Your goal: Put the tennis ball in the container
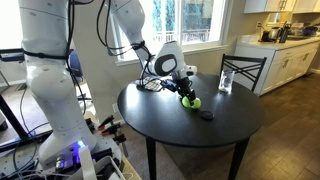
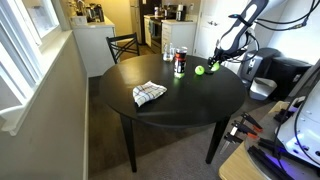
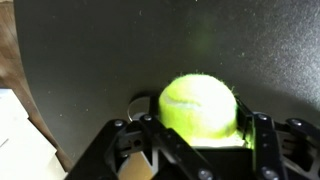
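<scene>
Pinching ball (image 3: 200, 108) between gripper (image 3: 203, 126) fingers, wrist view | ball by black table (image 1: 160, 125), contact unclear | container (image 2: 180, 62) upright at ball's 10 o'clock in an exterior view, near | cloth (image 2: 149, 93) at 8 o'clock, well apart

You've got fuzzy yellow-green tennis ball (image 3: 198, 108), pale curved seam across it; your gripper (image 3: 203, 138) matte black; round wooden table (image 1: 170, 125) black; tall clear plastic tube (image 2: 180, 62) with red band; folded cloth (image 2: 149, 93) black-and-white check; robot arm (image 1: 50, 80) white
</scene>
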